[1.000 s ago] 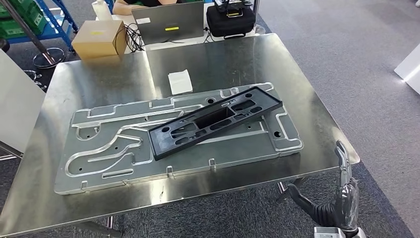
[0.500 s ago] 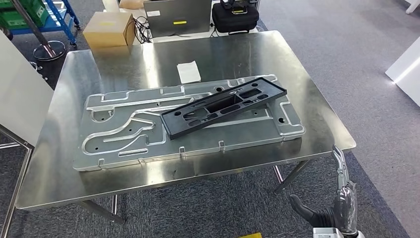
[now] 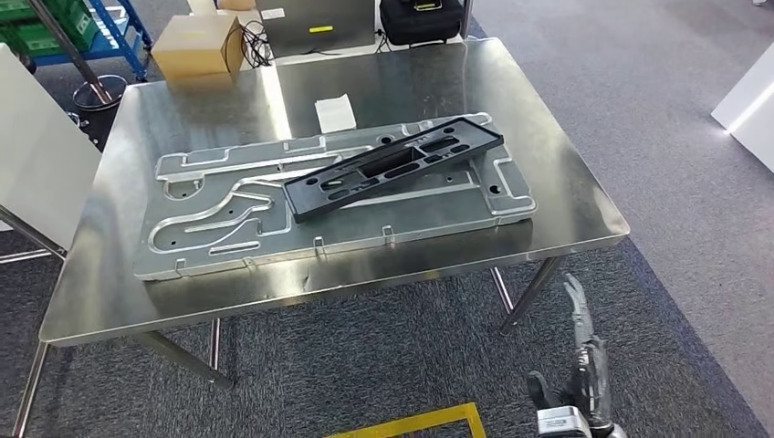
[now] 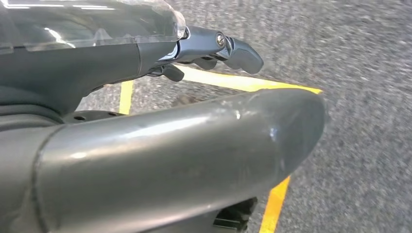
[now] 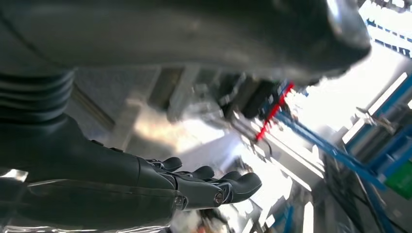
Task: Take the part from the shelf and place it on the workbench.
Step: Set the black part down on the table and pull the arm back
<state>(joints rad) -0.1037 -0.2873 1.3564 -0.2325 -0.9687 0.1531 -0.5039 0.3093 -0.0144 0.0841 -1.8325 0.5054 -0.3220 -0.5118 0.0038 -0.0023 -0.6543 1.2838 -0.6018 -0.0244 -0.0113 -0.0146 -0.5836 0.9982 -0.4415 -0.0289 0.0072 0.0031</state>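
One black plastic part [image 3: 392, 168], long and slotted, lies slantwise on one large machined aluminium plate [image 3: 228, 228], which lies flat on the steel workbench [image 3: 566, 205]. The part's far end points toward 2 o'clock, its near end toward 8 o'clock, and it covers the plate's middle and right half. One white sheet of paper [image 3: 334, 113] lies on the bench just past the plate at 12 o'clock, apart from it.

Past the bench's far edge stand one cardboard box [image 3: 198, 47] at 11 o'clock, one grey laptop [image 3: 315, 18] at 12 o'clock, and one black case [image 3: 422, 18] at 1 o'clock. One blue rack holding green bins [image 3: 55, 32] stands at 10 o'clock. One white panel [image 3: 41, 173] stands at 9 o'clock from the plate, beside the bench.

The right hand [image 3: 580, 370] is held above bench height in front of the bench's near right corner at 5 o'clock, its fingers straight and apart, holding nothing. In the left wrist view the left hand [image 4: 160, 145] hangs over grey carpet crossed by three yellow tape lines [image 4: 274, 206]; its fingers [image 4: 233, 48] are stretched out with nothing in them.
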